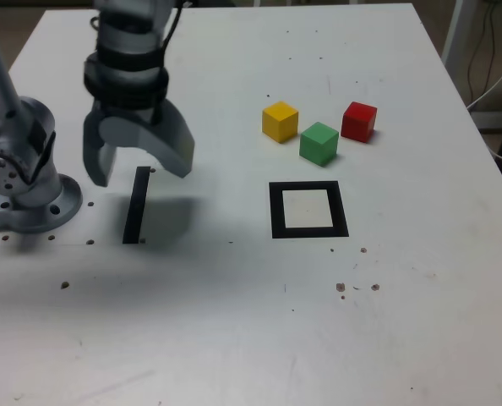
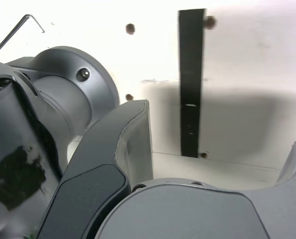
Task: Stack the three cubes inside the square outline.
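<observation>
Three cubes sit apart on the white table toward the exterior view's right: a yellow cube (image 1: pixel 280 121), a green cube (image 1: pixel 319 143) and a red cube (image 1: pixel 358 121). Below them lies the square outline (image 1: pixel 308 210), a black frame with a white centre and nothing inside. My gripper (image 1: pixel 139 164) hangs open at the exterior view's left, above a narrow black strip (image 1: pixel 137 204), far from the cubes. Nothing is between its fingers. In the wrist view the open gripper (image 2: pixel 220 144) frames the black strip (image 2: pixel 191 84); no cube shows there.
The arm's grey base (image 1: pixel 27 190) is bolted to the table at the exterior view's left edge, and it also fills part of the wrist view. Small dark specks dot the table. White cables (image 1: pixel 488 85) hang beyond the table's right edge.
</observation>
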